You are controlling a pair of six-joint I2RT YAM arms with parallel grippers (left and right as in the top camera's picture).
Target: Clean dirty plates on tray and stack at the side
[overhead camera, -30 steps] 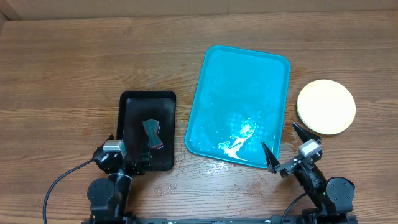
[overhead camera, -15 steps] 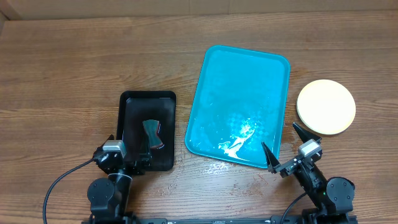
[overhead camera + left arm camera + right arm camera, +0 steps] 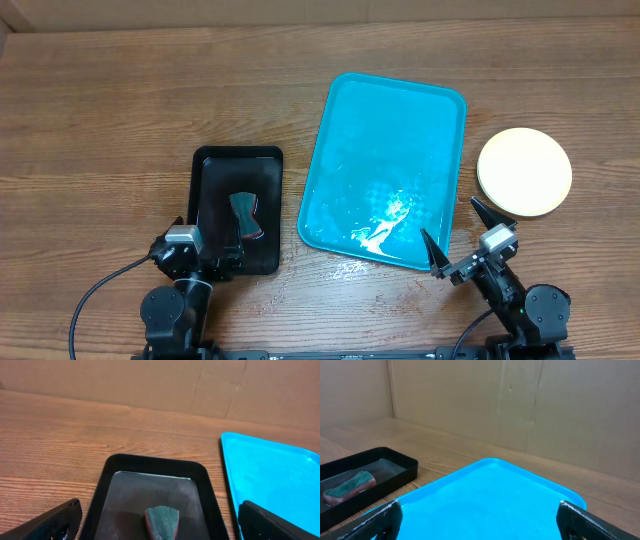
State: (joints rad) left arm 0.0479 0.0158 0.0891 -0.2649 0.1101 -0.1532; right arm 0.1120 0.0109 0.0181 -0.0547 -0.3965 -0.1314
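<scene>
The turquoise tray lies in the middle of the table with nothing on it but a wet sheen. It also shows in the left wrist view and the right wrist view. A pale yellow plate, clean on top, lies on the table right of the tray; whether other plates lie under it I cannot tell. My left gripper is open and empty at the near end of the black tray. My right gripper is open and empty at the tray's near right corner.
A smaller black tray sits left of the turquoise tray and holds a green-topped sponge, also in the left wrist view. A cardboard wall stands behind the table.
</scene>
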